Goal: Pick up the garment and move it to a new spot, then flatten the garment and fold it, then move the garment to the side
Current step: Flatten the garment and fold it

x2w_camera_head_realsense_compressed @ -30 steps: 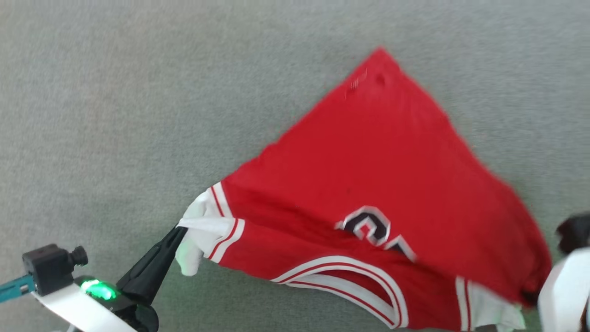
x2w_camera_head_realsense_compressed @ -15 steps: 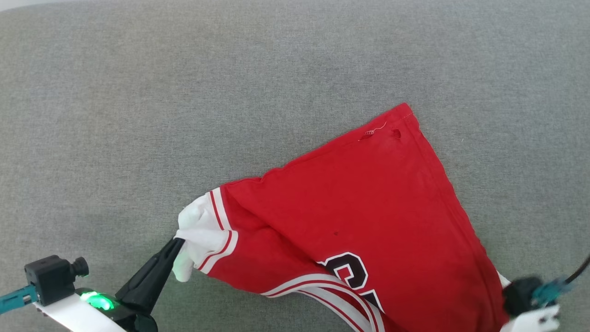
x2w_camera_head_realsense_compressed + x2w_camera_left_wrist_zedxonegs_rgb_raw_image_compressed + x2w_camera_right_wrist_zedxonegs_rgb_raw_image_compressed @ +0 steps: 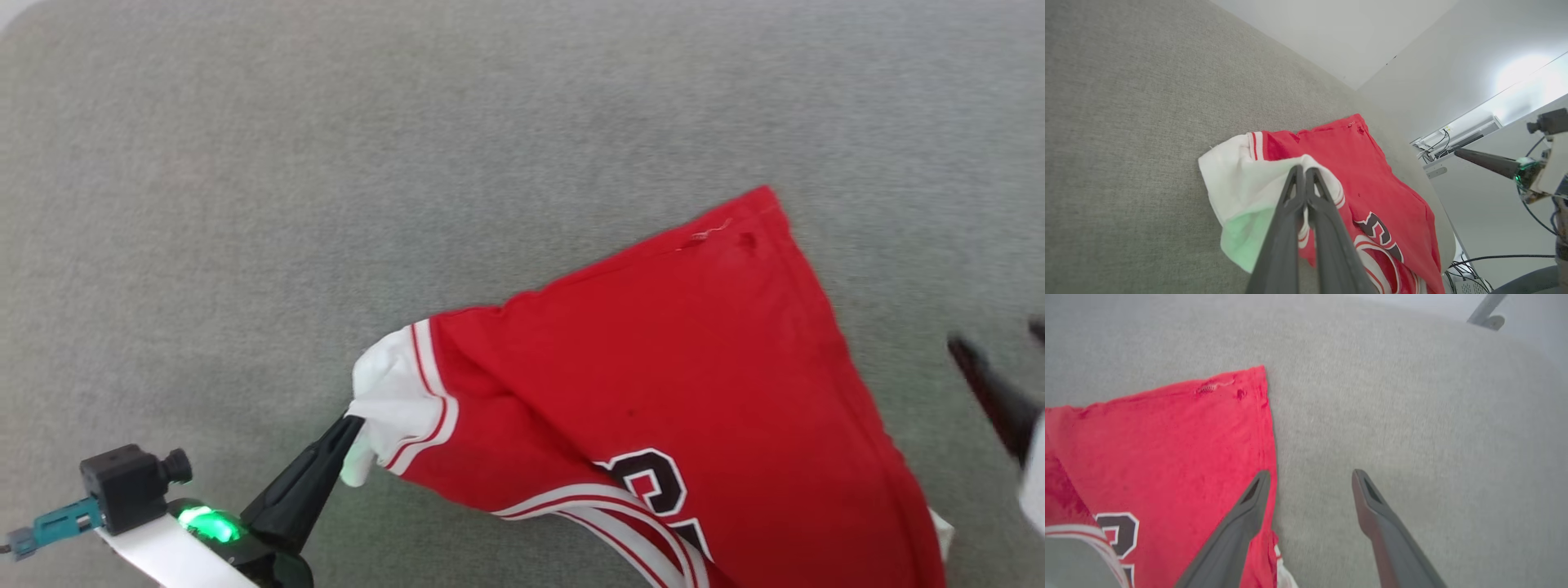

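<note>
Garment (image 3: 702, 359) noted lying on a grey cloth-covered surface (image 3: 326, 204), toward the right and near part of the head view, its red body spread mostly flat with one hem corner (image 3: 763, 200) pointed away from the robot. A small hole and a loose thread are seen just inside that corner. Black white-edged lettering (image 3: 653, 486) and striped trim are partly cut off by the bottom edge of the head view. White sleeve (image 3: 396, 392) is bunched at the garment's left end and is drawn up off the surface. Left gripper (image 3: 351, 425) is found with its jaws pressed together, pinching a fold of that sleeve; in the left wrist view the white cloth is seen wrapped around the two meeting fingertips (image 3: 1306, 173), its lower part tinted green. A green light (image 3: 204, 523) is lit on the left wrist beside a small black camera (image 3: 131, 482). Right gripper (image 3: 1310, 473) is seen with its jaws spread wide and nothing between them, over bare grey surface just beside the garment's right edge. One finger overlaps the red hem in the right wrist view; contact cannot be told.
</note>
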You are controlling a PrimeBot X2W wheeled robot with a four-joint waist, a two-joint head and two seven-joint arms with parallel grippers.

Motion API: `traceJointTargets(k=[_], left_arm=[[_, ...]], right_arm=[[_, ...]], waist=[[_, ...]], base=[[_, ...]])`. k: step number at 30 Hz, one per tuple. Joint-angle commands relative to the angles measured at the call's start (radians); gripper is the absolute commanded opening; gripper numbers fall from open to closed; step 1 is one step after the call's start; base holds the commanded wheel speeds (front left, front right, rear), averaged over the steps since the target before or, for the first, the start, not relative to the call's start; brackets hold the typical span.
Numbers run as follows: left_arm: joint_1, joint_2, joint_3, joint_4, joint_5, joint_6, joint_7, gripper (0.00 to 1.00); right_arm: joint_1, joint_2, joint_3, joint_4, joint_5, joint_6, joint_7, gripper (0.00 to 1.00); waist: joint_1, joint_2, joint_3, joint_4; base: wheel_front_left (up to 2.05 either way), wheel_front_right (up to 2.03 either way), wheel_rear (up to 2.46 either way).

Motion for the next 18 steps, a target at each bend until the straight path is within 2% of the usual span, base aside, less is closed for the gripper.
traceJointTargets(k=[1,4,11,18], left_arm=[[-0.016,-0.005,-0.003,-0.004,-0.002,0.002,-0.005,0.00],[-0.037,-0.013,-0.019,-0.006,-0.004,0.002,-0.005,0.00],[-0.094,-0.044,-0.058,0.007,-0.017,0.002,-0.005,0.00],[-0.128,-0.070,-0.074,0.019,-0.029,0.002,-0.005,0.00]], right_arm=[[-0.051,-0.007,0.027,0.036,-0.020,0.000,-0.015,1.00],[-0.169,-0.030,0.106,0.148,-0.064,0.000,-0.029,1.00],[-0.383,-0.012,0.237,0.462,-0.110,0.000,-0.092,1.00],[-0.475,-0.071,0.319,0.639,-0.155,0.000,-0.110,1.00]], waist=[[0.0000,-0.0001,0.017,0.017],[0.0000,-0.0001,0.042,0.036],[0.0000,-0.0001,0.085,0.093],[0.0000,-0.0001,0.104,0.124]], base=[[0.00,0.00,0.00],[0.00,0.00,0.00],[0.00,0.00,0.00],[0.00,0.00,0.00]])
